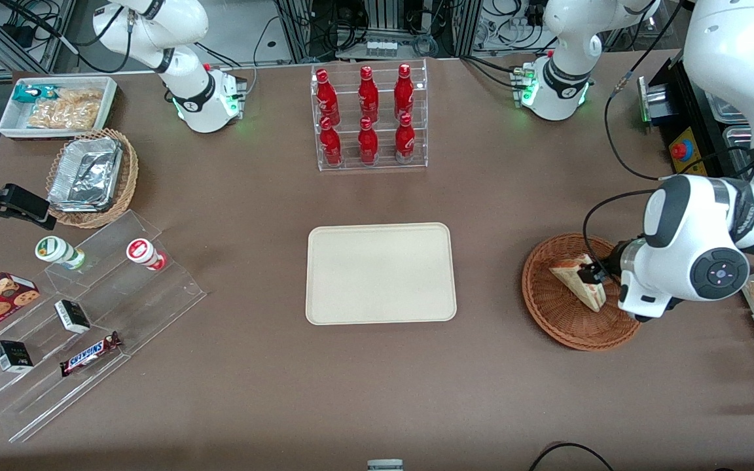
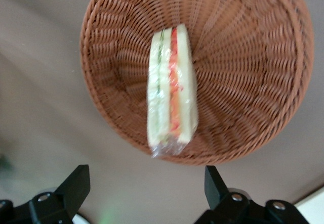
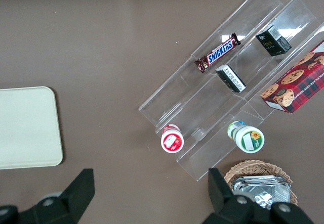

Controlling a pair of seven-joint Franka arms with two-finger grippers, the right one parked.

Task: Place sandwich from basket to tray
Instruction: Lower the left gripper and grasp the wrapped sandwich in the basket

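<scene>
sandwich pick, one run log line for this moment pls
stage: pre-grasp | claw: open, above basket | sandwich: in basket, not held | tray: bare

In the front view the arm's wrist covers the basket's (image 1: 550, 307) edge at the right of the frame, and part of the sandwich (image 1: 573, 281). The gripper (image 1: 594, 273) is mostly hidden there. In the left wrist view the fingers (image 2: 76, 186) are cut off by the picture's edge, and the sandwich (image 2: 172, 90) looks blurred.
</scene>
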